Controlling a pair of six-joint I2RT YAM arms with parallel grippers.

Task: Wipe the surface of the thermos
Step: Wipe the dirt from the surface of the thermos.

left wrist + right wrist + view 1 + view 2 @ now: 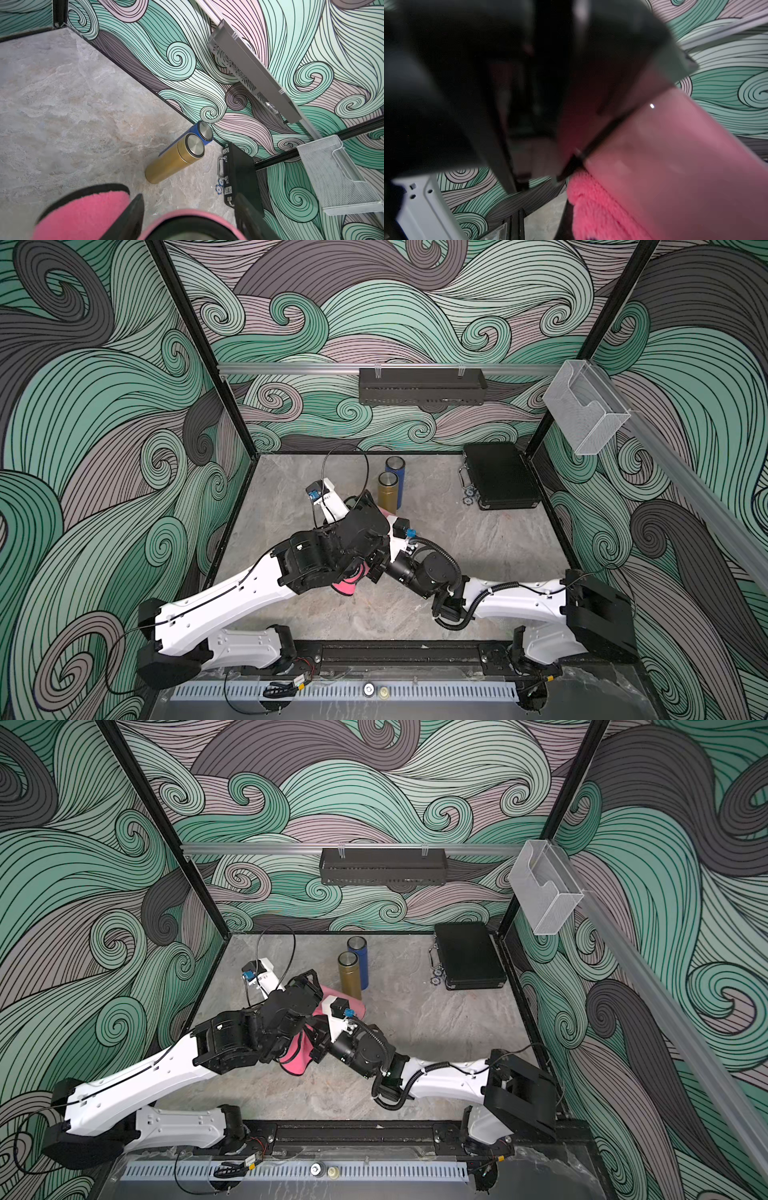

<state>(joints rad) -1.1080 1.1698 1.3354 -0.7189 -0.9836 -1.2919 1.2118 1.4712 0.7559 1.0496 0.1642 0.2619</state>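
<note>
1. My left pincer (189, 200) is closed around the pink thermos (675, 155) and holds it near the middle of the worktop (478, 539).
2. My right pincer (319, 1050) is closed on the pink cloth (596, 207), and this cloth lies against the thermos side.
3. A gold bottle (174, 160) and a blue bottle (398, 493) stand upright, side by side, farther back.

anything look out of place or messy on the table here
Only one small thing: a few poker chips lie loose on the table beside the closed black case, by its handle. The gold thermos and blue thermos stand upright close together. Nothing looks spilled or damaged.
</note>
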